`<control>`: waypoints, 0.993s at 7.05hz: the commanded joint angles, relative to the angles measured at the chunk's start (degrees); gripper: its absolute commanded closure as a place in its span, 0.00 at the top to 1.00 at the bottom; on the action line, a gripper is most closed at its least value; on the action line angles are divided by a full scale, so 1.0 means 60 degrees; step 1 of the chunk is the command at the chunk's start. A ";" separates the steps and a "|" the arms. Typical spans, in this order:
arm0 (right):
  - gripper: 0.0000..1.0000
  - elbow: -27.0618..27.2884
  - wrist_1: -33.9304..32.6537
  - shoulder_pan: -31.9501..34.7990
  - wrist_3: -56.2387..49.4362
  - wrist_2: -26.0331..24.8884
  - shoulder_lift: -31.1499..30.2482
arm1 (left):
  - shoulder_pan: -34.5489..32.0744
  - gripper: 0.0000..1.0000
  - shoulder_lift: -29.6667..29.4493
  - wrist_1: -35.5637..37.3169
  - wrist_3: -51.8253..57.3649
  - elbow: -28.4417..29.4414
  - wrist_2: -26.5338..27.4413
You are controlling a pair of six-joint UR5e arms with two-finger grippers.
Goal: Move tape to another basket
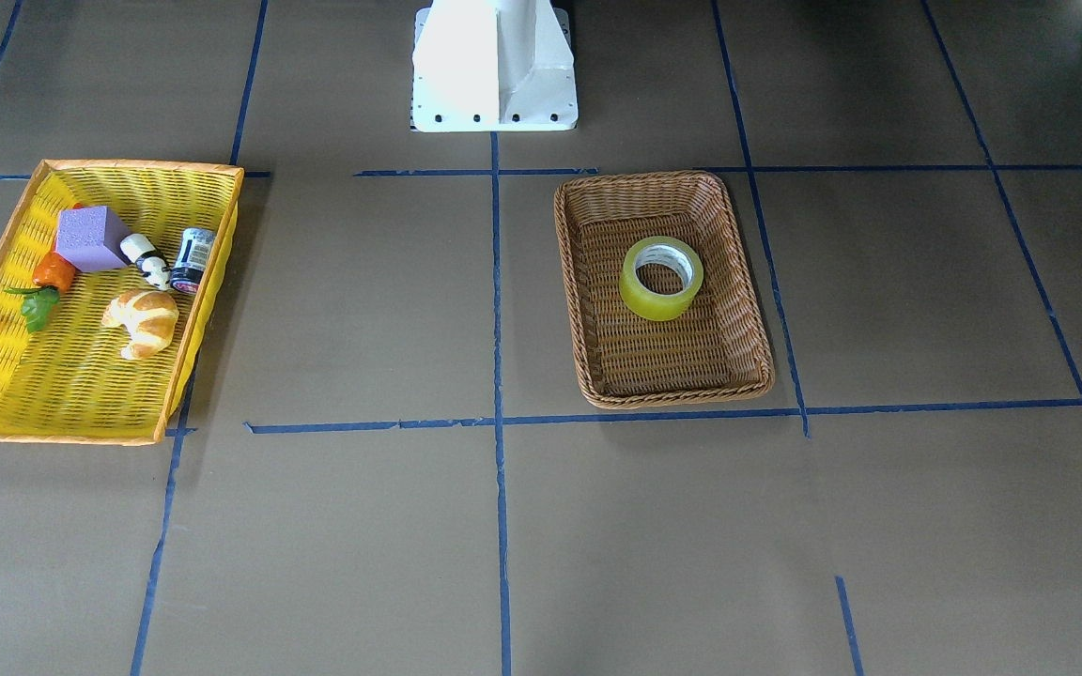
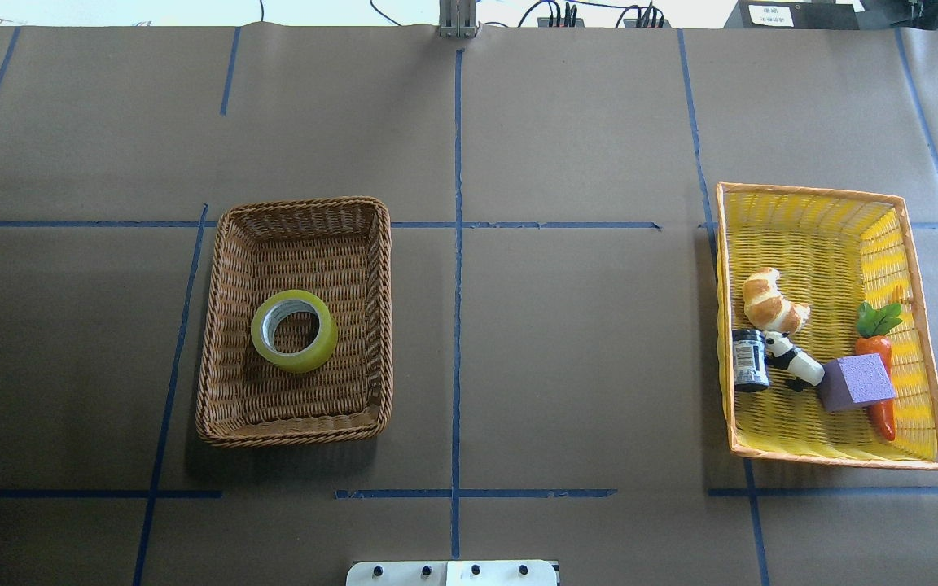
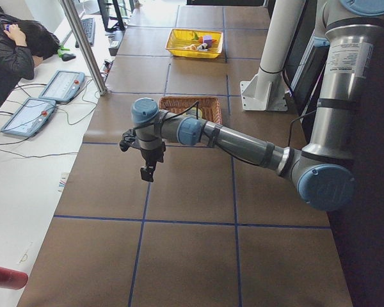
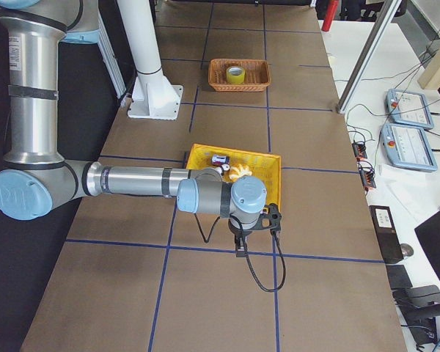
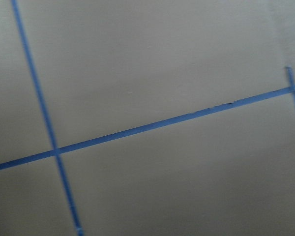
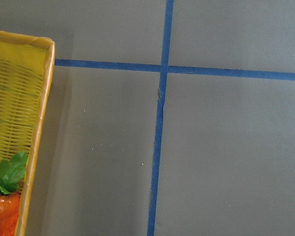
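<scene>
A: Jaws first. Left jaws, right jaws, open or closed?

B: Left open. Can't tell for the right. They only show small, from the two end cameras. I see nothing hanging from them.

A: Where are the arms?

B: The left arm hangs over bare surface, well apart from both baskets. The right arm hangs just past a corner of the yellow basket, also over bare surface.

A: And the tape?

B: The tape lies flat, hole up, about mid-floor in the brown wicker basket, clear of its walls. Nothing is touching it.

A: What's in the yellow one?

B: A croissant, a purple block, a carrot and a couple of small bits. No tape.

A: So, progress?

B: My read is that it's done. The tape sits alone in the wicker basket, away from the other items, and both arms are off it. I see no step left. If the yellow basket were the target, nothing would have started, but that seems the less likely reading.
</scene>
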 commanded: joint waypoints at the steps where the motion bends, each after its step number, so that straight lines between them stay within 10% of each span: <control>1: 1.00 -0.0008 0.0053 0.0100 0.0104 0.0084 -0.0027 | -0.0843 1.00 0.0798 -0.0033 0.0927 0.0293 -0.0126; 7: 1.00 0.0051 0.0053 0.0247 0.0105 0.0173 0.0119 | -0.1609 1.00 0.1199 -0.0282 0.1838 0.1701 -0.0845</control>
